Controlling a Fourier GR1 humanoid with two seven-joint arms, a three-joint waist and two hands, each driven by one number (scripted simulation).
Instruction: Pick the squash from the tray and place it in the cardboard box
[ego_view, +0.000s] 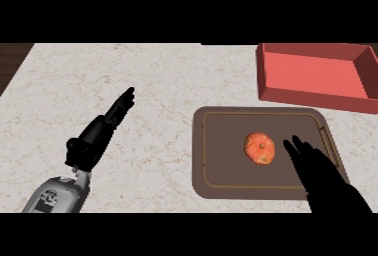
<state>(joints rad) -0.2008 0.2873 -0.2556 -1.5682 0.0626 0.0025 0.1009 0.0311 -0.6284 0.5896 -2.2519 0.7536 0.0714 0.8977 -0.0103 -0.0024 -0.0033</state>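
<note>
Squash (259, 148) lies untouched mid-tray (221, 150) on the desk (148, 75) — the right hand (317, 167), fingers straight and apparently just beside it, seems poised to grasp — while the left hand (100, 135) rests released, and the box (314, 95) waits beyond.

The counter (148, 80) was pale beige marble with thin brownish veins. The tray (214, 150) was dark brown, with a thin lighter line running just inside its rim. The squash (259, 148) was orange with paler, yellowish patches. The box (317, 75) was red, more pinkish inside and darker on its outer walls. Both robot hands, left (100, 132) and right (321, 172), were black, and the left forearm (55, 196) was grey.
</note>
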